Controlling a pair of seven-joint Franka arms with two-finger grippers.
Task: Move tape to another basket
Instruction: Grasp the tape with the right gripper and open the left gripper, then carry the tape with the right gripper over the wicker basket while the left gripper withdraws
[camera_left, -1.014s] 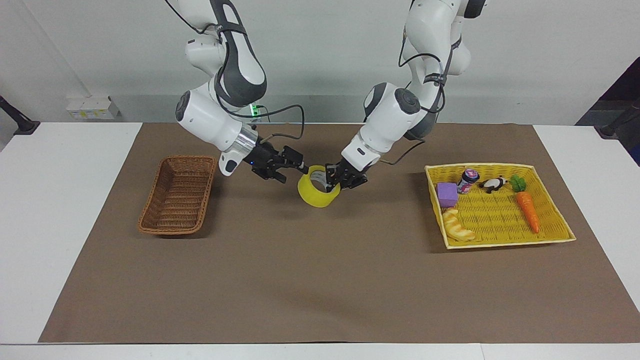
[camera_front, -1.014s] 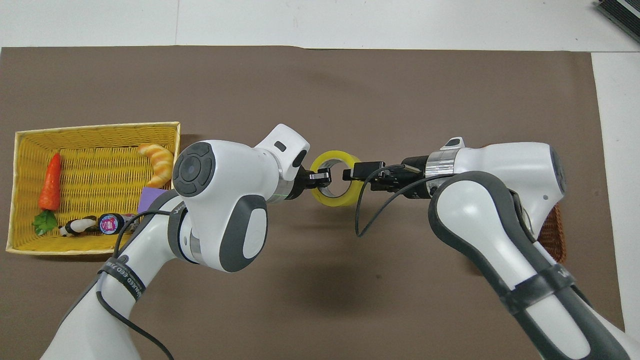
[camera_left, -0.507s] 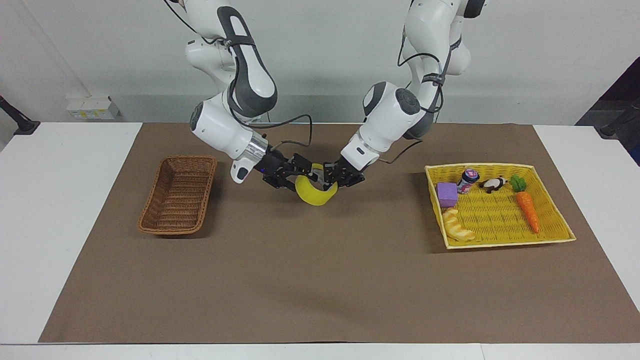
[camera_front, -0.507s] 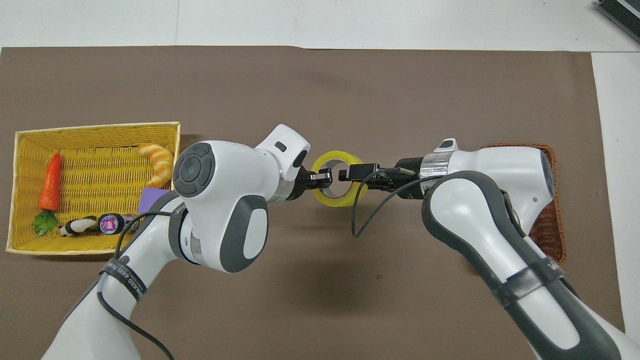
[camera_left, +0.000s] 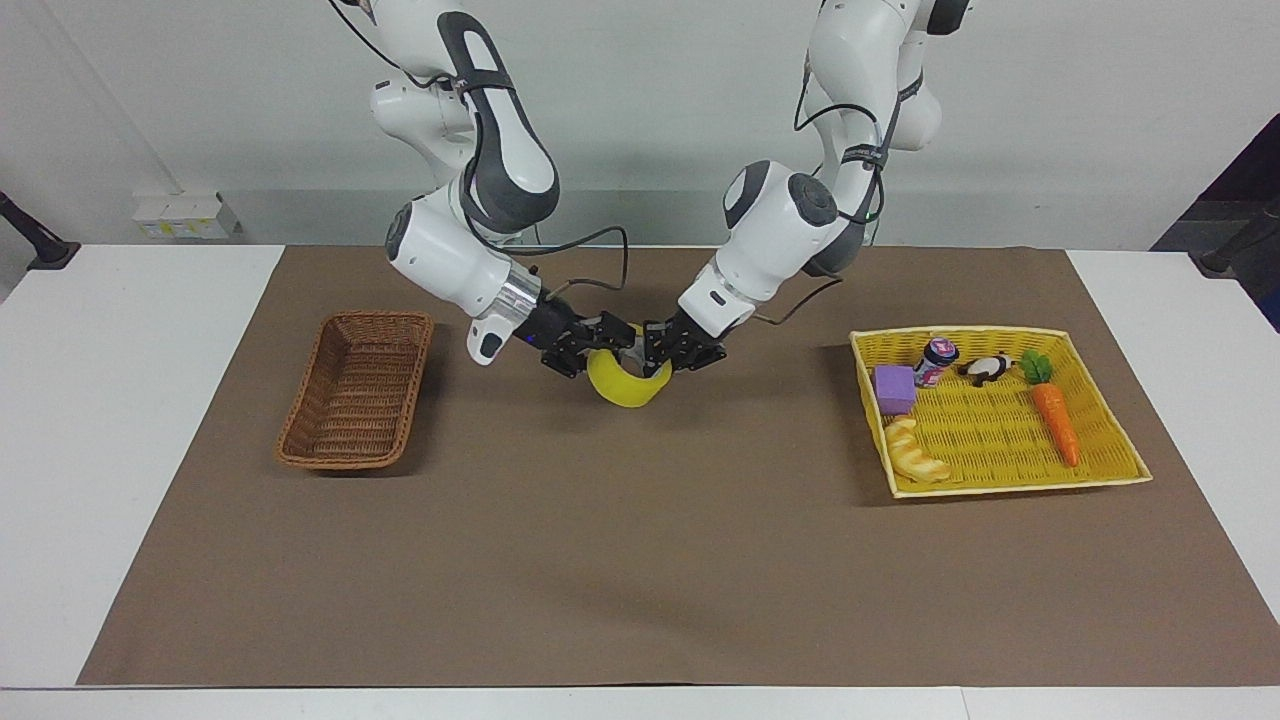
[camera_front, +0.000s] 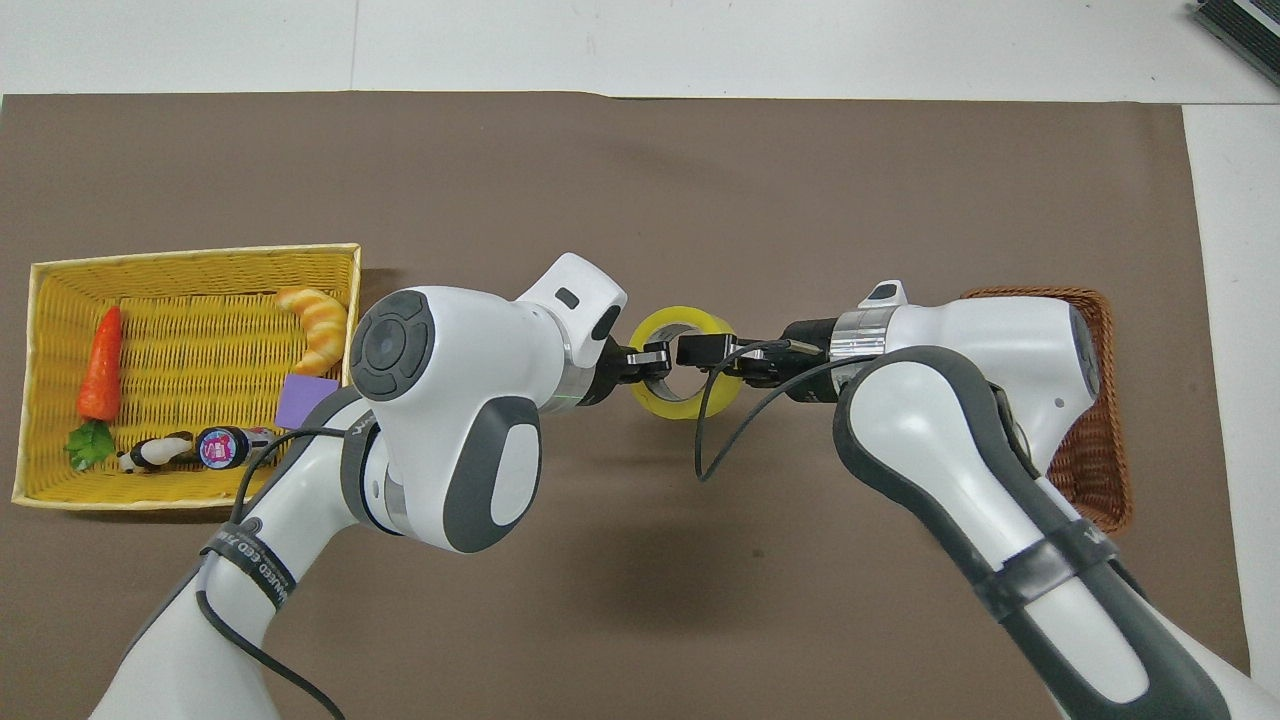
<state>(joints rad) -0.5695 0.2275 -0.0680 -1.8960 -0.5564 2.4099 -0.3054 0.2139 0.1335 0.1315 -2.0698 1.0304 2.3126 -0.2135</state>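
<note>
- Tape (camera_left: 622, 384) is up in the air over the mat mid-table, between both arms, well apart from either basket.
- Left pincer (camera_left: 655, 352) is clenched on the tape's rim, on the side toward the yellow basket (camera_left: 1100, 478).
- Right pincer (camera_left: 604, 347) is on the rim's other side, one finger inside the ring; I can't tell if it's gripping.
- Brown basket (camera_left: 300, 440) lies toward the right arm's end, so I judge the right arm carries next; the ring's hole faces up, slightly tilted.
</note>
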